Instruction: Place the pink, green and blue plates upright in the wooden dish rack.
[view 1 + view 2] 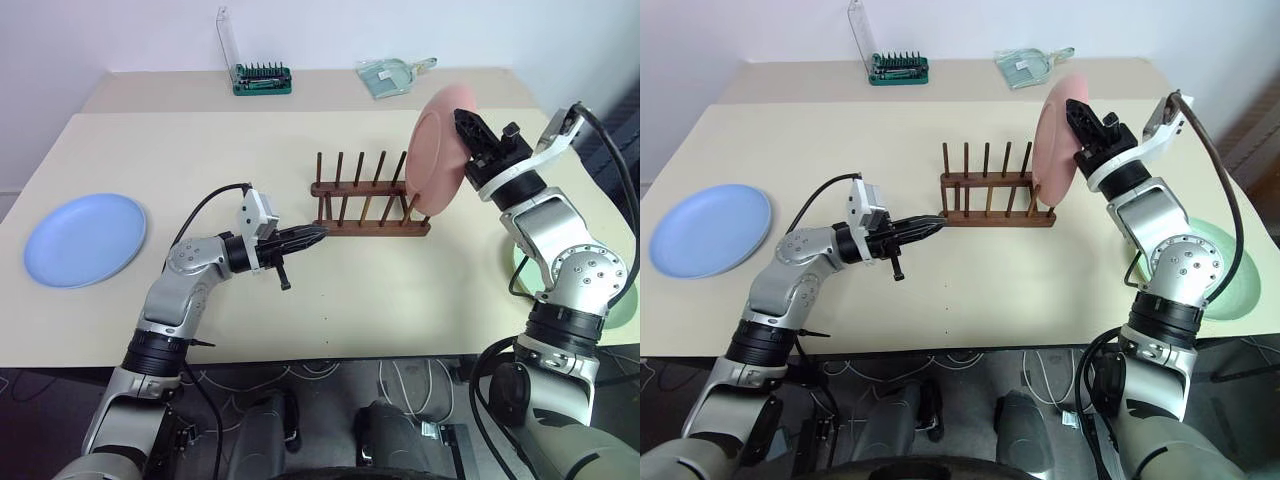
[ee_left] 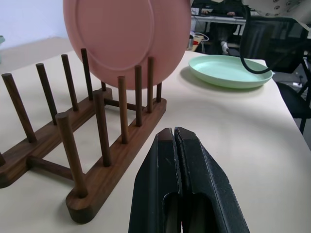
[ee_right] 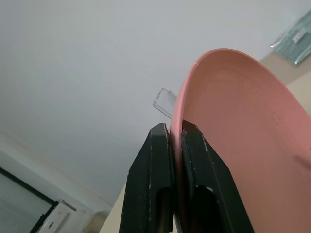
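My right gripper (image 1: 464,121) is shut on the upper rim of the pink plate (image 1: 438,150), which stands nearly upright. Its lower edge dips among the pegs at the right end of the wooden dish rack (image 1: 370,228); I cannot tell if it rests on the rails. In the left wrist view the pink plate (image 2: 126,34) rises behind the far pegs of the rack (image 2: 121,160). My left gripper (image 1: 318,236) is shut and empty, its tips at the rack's left end. The blue plate (image 1: 85,238) lies flat far left. The green plate (image 1: 1225,270) lies flat under my right arm.
A green bit case with a clear lid (image 1: 262,78) and a pale green dustpan-like item (image 1: 390,78) sit on the back table. The table's near edge (image 1: 330,355) runs just below my arms. A black cable (image 1: 215,200) loops over my left wrist.
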`<state>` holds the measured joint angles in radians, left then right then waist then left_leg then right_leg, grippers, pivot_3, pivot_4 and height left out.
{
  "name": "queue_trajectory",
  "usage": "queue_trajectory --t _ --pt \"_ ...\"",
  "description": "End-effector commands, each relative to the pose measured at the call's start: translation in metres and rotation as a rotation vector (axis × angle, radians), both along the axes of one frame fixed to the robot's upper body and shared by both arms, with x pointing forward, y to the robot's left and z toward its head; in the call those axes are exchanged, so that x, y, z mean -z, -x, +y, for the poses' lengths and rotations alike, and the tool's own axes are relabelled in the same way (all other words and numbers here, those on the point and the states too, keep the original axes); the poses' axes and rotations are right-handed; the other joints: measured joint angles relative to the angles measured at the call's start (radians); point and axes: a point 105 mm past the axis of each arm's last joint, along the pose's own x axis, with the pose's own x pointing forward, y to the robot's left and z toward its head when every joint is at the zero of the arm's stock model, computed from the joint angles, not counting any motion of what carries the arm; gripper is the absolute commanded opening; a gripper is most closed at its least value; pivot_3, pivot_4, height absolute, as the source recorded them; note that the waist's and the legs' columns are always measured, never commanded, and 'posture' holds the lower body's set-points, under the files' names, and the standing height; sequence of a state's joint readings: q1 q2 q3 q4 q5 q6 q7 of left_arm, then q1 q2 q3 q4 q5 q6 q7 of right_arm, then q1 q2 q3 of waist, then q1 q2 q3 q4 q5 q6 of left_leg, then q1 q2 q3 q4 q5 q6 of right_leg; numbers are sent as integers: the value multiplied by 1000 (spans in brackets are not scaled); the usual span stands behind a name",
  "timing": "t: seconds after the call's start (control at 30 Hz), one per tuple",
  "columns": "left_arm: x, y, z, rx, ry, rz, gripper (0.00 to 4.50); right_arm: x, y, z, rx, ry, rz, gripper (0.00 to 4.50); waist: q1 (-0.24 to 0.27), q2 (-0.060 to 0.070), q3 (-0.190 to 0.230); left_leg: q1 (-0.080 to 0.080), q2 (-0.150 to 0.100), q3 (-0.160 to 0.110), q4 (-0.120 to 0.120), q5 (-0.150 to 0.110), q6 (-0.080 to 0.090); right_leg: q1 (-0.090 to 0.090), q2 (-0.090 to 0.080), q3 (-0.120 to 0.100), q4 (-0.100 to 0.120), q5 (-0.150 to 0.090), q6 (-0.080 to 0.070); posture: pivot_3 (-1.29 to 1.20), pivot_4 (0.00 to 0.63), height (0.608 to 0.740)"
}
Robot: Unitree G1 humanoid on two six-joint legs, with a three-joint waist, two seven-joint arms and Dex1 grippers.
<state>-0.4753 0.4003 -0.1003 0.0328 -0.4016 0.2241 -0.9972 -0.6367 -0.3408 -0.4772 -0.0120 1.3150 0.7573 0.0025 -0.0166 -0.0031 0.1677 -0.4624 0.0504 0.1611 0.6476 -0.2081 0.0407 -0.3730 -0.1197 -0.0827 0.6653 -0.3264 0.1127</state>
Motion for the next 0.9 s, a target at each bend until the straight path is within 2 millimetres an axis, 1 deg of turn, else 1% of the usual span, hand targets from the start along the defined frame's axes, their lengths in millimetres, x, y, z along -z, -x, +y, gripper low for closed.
queue_trajectory --t 0.03,0.07,0.17,0.2,0.23,0.4,0.5,0.6,0.63,0.67,0.73,0.8,0.9 --pt "-7 1 3 -2 18 -38 0 -13 4 -5 11 -21 -48 684 0 0 0 0 0 0 0 0 0 0 0 0 0 0 0 0 150 732" --pt "-6 1 3 -1 17 -37 0 -13 4 -5 12 -20 -48 934 0 0 0 0 0 0 0 0 0 0 0 0 0 0 0 0 150 732" --pt "-4 1 3 -1 16 -35 0 -12 3 -5 21 -8 -44 2336 -1 0 0 0 0 0 0 0 0 0 0 0 0 0 0 0 150 732" --pt "-4 1 3 -1 15 -35 0 -12 3 -6 26 -5 -43 2894 -1 0 0 0 0 0 0 0 0 0 0 0 0 0 0 0 150 732" --pt "-3 1 3 0 15 -33 0 -15 3 -8 42 16 -57 3283 -1 0 0 0 0 0 0 0 0 0 0 0 0 0 0 0 150 732" --pt "-1 1 4 0 14 -31 0 -29 7 -16 109 150 -116 3283 0 0 0 0 0 0 0 0 0 0 0 0 0 0 0 0 150 732" --pt "0 1 5 2 15 -32 0 -46 17 -29 183 287 -181 3283 1 1 1 0 0 0 0 0 0 0 0 0 0 0 0 0 150 732" --pt "2 2 7 7 8 -23 0 -60 32 -50 278 450 -228 3283 2 1 1 -1 0 0 -1 0 0 -1 0 0 -1 0 0 0 150 732" --pt "4 4 8 22 -1 -12 0 -59 39 -59 312 556 -209 3283 3 1 1 -1 0 0 -1 0 0 -1 0 0 -1 0 0 0 150 732" --pt "6 5 8 37 -13 -5 0 -53 44 -67 342 687 -177 3283 8 1 1 -1 0 0 -1 0 0 -1 0 0 -1 0 0 0 150 732" --pt "9 6 10 56 -30 2 0 -37 54 -78 359 918 -98 3283 6 1 1 0 0 0 -1 0 0 0 0 0 -3 0 0 0 150 732" --pt "10 6 9 73 -35 7 0 -20 64 -85 335 1050 -28 3283 5 0 0 0 0 0 -1 -1 1 1 -1 0 -3 0 0 0 150 732" --pt "12 5 5 114 -45 15 0 3 80 -90 282 1174 67 3283 0 1 0 0 0 0 -1 -1 1 1 -1 0 -3 0 0 0 150 732"
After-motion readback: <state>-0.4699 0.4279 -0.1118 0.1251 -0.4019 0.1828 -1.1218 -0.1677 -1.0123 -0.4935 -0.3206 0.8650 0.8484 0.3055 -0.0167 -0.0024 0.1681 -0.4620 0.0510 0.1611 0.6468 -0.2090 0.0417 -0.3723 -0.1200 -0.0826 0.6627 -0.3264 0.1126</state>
